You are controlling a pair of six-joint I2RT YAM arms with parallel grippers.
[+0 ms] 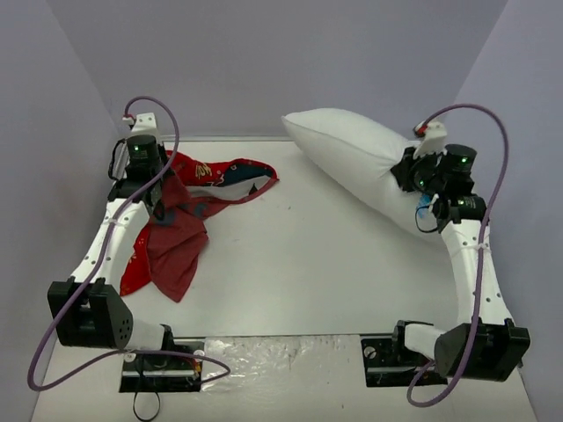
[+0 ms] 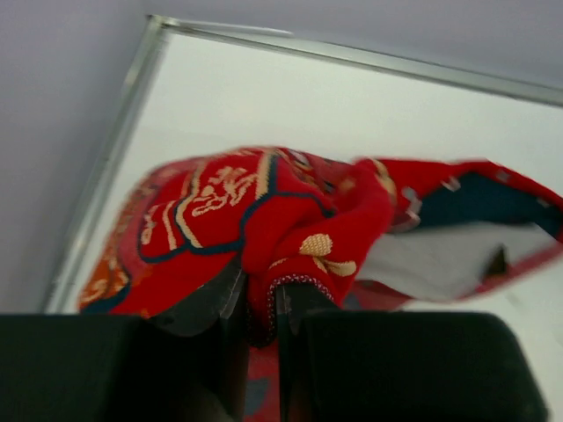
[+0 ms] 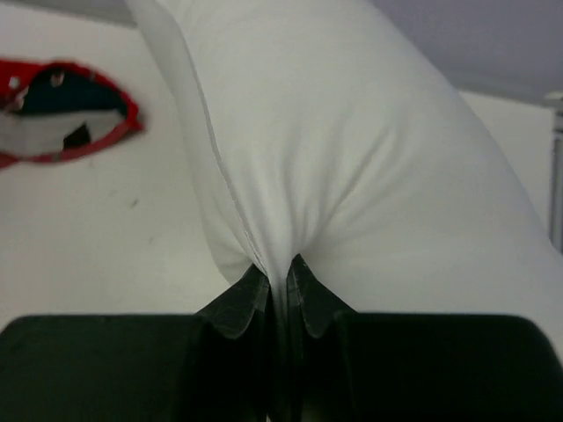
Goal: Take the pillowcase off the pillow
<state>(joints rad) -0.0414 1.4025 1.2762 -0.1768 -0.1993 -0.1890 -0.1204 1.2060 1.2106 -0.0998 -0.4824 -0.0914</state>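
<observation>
The red printed pillowcase (image 1: pixel 189 207) lies crumpled at the table's left, fully off the pillow; its gold characters show in the left wrist view (image 2: pixel 264 211). My left gripper (image 1: pixel 163 189) is shut on a fold of it (image 2: pixel 259 303). The plain white pillow (image 1: pixel 356 163) lies bare at the back right, tilted up toward the far wall. My right gripper (image 1: pixel 413 171) is shut on a pinch of the pillow's fabric (image 3: pixel 280 281) at its near right end. A small blue tag (image 1: pixel 425 209) peeks out by the right gripper.
The white table (image 1: pixel 299 264) has a metal rim at its far edge (image 2: pixel 352 57). Grey walls close in the back and both sides. A patch of clear tape (image 1: pixel 281 352) lies between the arm bases. The pillowcase's open mouth (image 3: pixel 62 114) shows in the right wrist view.
</observation>
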